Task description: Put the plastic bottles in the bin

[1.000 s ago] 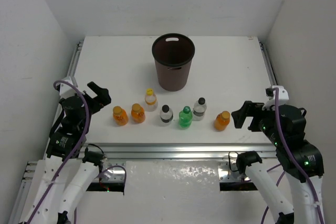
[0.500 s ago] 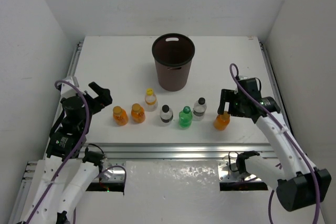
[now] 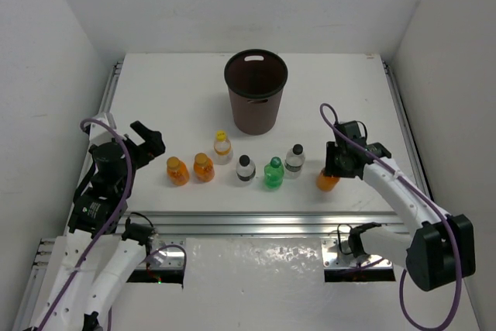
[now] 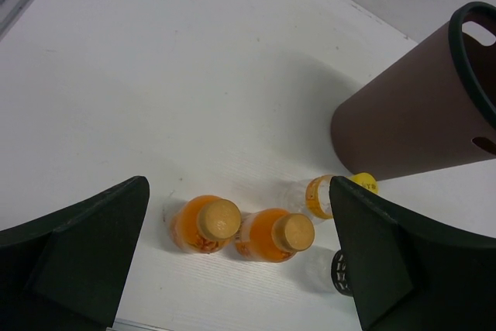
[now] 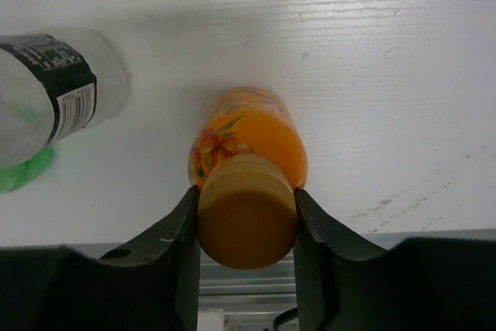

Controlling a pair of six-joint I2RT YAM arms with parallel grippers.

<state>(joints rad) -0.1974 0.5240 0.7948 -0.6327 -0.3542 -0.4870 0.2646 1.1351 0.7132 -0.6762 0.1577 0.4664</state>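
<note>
My right pincer [image 5: 246, 198] is clamped on the cap of an orange bottle [image 5: 246, 139], fingers touching both sides. The bottle stands upright, long axis vertical, cap pointing up at my wrist camera. It is at the right end of the row of plastic bottles [image 3: 246, 168], near the table's [image 3: 341, 91] front edge. From above, my pincer hides that cap, and the bin [image 3: 256, 102] stands behind the row. My left pincer [image 4: 239, 185] gapes wide, empty.

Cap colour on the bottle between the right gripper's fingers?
Dull orange cap on an orange bottle; clearest in the right wrist view.
</note>
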